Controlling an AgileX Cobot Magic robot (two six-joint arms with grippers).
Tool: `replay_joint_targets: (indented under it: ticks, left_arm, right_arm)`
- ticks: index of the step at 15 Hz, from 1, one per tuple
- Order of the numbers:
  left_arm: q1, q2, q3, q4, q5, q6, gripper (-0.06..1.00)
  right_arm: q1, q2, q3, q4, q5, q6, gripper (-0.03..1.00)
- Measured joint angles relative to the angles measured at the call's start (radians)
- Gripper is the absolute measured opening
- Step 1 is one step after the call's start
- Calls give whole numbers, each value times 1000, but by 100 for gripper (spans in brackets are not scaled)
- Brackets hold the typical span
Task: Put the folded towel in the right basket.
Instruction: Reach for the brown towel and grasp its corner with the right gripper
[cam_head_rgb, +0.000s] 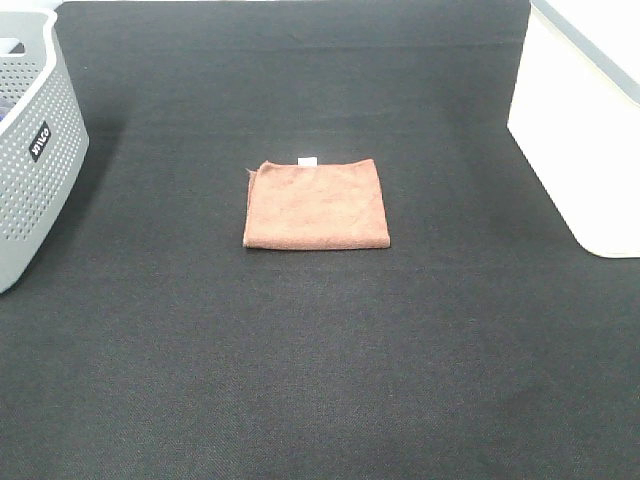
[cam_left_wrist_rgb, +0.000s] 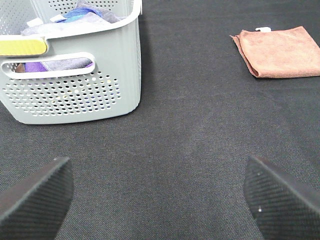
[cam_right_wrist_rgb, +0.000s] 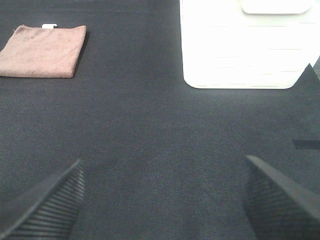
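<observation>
One folded brown towel (cam_head_rgb: 316, 204) lies flat at the centre of the black mat (cam_head_rgb: 320, 380), well apart from both baskets: one grey perforated basket (cam_head_rgb: 35, 150) on the left (holding assorted cloths) and one white basket (cam_head_rgb: 590, 130) on the right. Left gripper (cam_left_wrist_rgb: 157, 175) and right gripper (cam_right_wrist_rgb: 164, 170): both spread wide, holding nothing.

The folded towel (cam_head_rgb: 315, 204) lies flat and alone on the black mat (cam_head_rgb: 320, 360). Bare mat surrounds it on every side, leaving open approach from above and from the near edge. Well left of the towel stands the grey perforated basket (cam_head_rgb: 35, 160), already holding cloths (cam_left_wrist_rgb: 75, 17). Well right of the towel, the white basket (cam_head_rgb: 585, 150) puts a tall solid wall across any low sideways path. Its opening is mostly out of frame, so the room inside is hard to judge.
</observation>
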Motion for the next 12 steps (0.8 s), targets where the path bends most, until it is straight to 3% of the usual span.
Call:
replay_joint_targets:
  ticks: [12]
  left_arm:
    - [0, 0, 0, 0, 0, 0, 87]
  right_arm:
    - [0, 0, 0, 0, 0, 0, 79]
